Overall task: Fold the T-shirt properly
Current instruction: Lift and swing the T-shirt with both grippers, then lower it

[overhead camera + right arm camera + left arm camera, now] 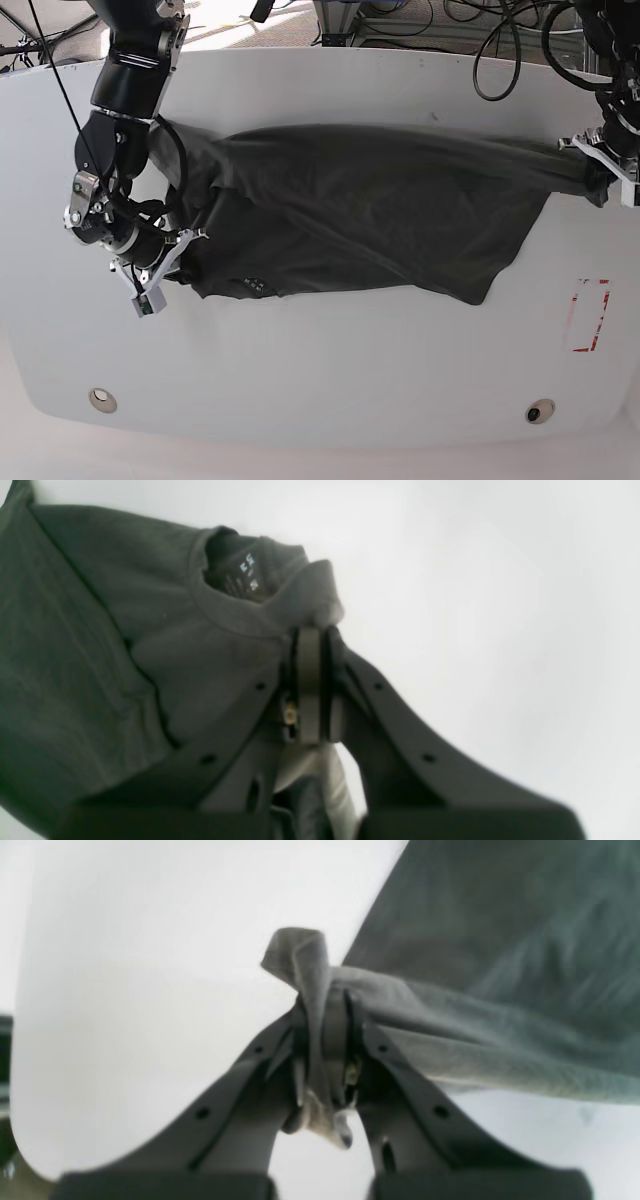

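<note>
T-shirt [370, 205] cloth is pinched in both grippers: the left gripper [325, 1005] is clamped on a bunched corner, the right gripper [312, 640] on fabric beside the collar [225, 615]. Between them the dark grey garment stretches across the white worktop [330, 370], wrinkled. A red rectangle mark [588, 315] sits near the worktop's edge; cables [500, 40] lie on the floor beyond.

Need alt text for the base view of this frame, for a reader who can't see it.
A dark grey T-shirt is stretched across a white table between two robot arms. The right hand pinches it near the collar at the view's left; the left hand grips its far end at the right.
</note>
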### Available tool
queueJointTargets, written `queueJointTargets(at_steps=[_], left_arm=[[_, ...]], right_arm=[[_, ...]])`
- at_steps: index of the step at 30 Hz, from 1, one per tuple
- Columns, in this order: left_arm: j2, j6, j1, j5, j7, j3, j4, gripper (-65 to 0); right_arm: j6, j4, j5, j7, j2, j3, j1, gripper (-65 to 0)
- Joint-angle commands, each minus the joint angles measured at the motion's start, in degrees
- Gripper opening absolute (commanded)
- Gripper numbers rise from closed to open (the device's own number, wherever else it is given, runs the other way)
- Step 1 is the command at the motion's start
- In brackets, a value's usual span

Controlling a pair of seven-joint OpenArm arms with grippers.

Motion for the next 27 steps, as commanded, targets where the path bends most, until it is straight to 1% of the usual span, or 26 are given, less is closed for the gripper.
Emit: queueJointTargets(at_steps=[1,5,6,8,12,14,15,19,21,25,27], left_arm=[[-1.2,0.2,-2.9,-0.2,-1.3,-0.6,1.4,-65.0],[-1.4,0.2,-9.4,0.1,-1.3,-0.3,1.4,-65.0],[-1.9,0.2,-10.6,0.1,-1.3,-0.3,1.4,-65.0],[-3.9,0.2,-13.7,0.1,-1.3,0.4,1.1,-65.0],[-6.6,0.2,-20.6,0.2,-1.0,4.5,0.9,-65.0],[-8.2,0.2,-23.2,0.2,0.3,4.8,0.9,-65.0],[-8.8,0.2,-26.2,0.2,1.3,5.0,0.8,-65.0],[-9.4,0.2,-36.0,0.3,4.4,6.1,-1.2,-65.0],[-10.1,0.2,-39.4,1.0,5.9,6.4,-1.3,-65.0],[-10.9,0.2,-44.0,4.2,6.8,6.8,-1.6,-65.0],[-10.8,0.2,-44.4,4.4,6.8,7.7,-1.6,-65.0]], right_arm=[[0.2,1.6,1.1,0.3,2.8,0.1,5.1,-65.0],[0.2,0.9,1.2,0.3,4.6,-0.2,10.0,-65.0],[0.2,0.8,1.2,0.2,5.2,-0.2,11.5,-65.0],[0.2,-0.6,1.1,0.1,6.8,-0.2,14.7,-65.0],[0.5,-4.2,1.4,0.0,8.8,-0.4,21.6,-65.0],[0.5,-4.5,1.4,0.0,10.0,-0.4,24.2,-65.0],[0.4,-4.7,1.4,0.0,10.7,-0.6,26.0,-65.0],[0.4,-7.1,1.4,-0.1,12.6,-5.4,34.0,-65.0],[0.4,-7.1,1.5,-1.5,13.9,-6.8,37.5,-65.0],[0.7,-7.3,1.5,-3.0,14.6,-7.0,42.1,-65.0],[0.7,-7.1,1.5,-3.1,14.7,-7.0,42.8,-65.0]])
